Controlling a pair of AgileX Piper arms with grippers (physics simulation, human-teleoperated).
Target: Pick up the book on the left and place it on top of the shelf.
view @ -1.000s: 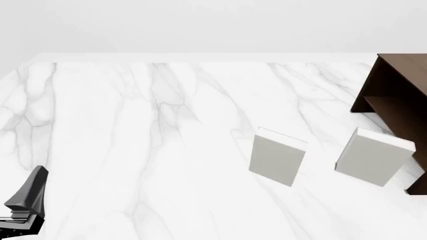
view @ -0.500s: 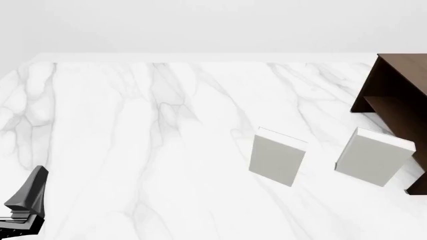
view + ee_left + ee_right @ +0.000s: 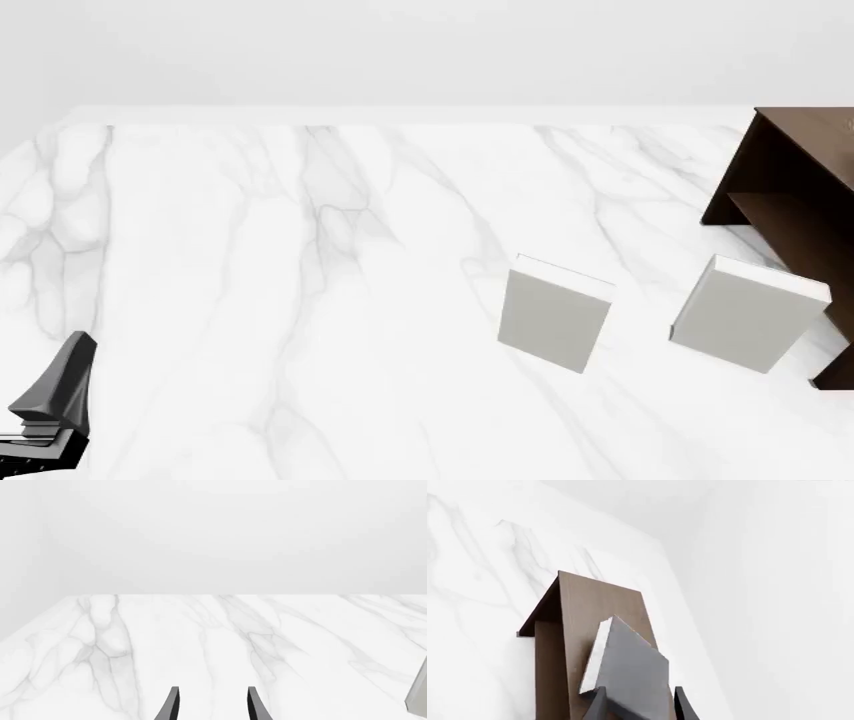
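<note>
Your book (image 3: 630,672), the slim charcoal one with white page edges, is in the right tool (image 3: 639,702), whose fingers are closed on its lower end. In the right wrist view it is tilted, one corner leaning out over the flat brown top of the shelf (image 3: 597,607). I cannot tell from that view whether it is touching the wood or hanging just above it.

Outward from there: in the front view the shelf (image 3: 787,190) stands at the far right edge of the bench (image 3: 267,250), with only part of its top and its open compartment in frame. The right arm is outside that view, and only a sliver of the book shows at its right edge. Two wider pale books stand on the marble, one (image 3: 554,312) near the middle and one (image 3: 745,313) just beside the shelf.

The left tool (image 3: 212,705) sits parked at the near left corner, fingers moderately apart and holding nothing.

Across the last second the front view has barely changed (both pale books and the left arm sit exactly where they did). So most of the motion is happening out of that frame, and you are likely in the placing step. You will probably want to level the book flat on the top before letting go.
</note>
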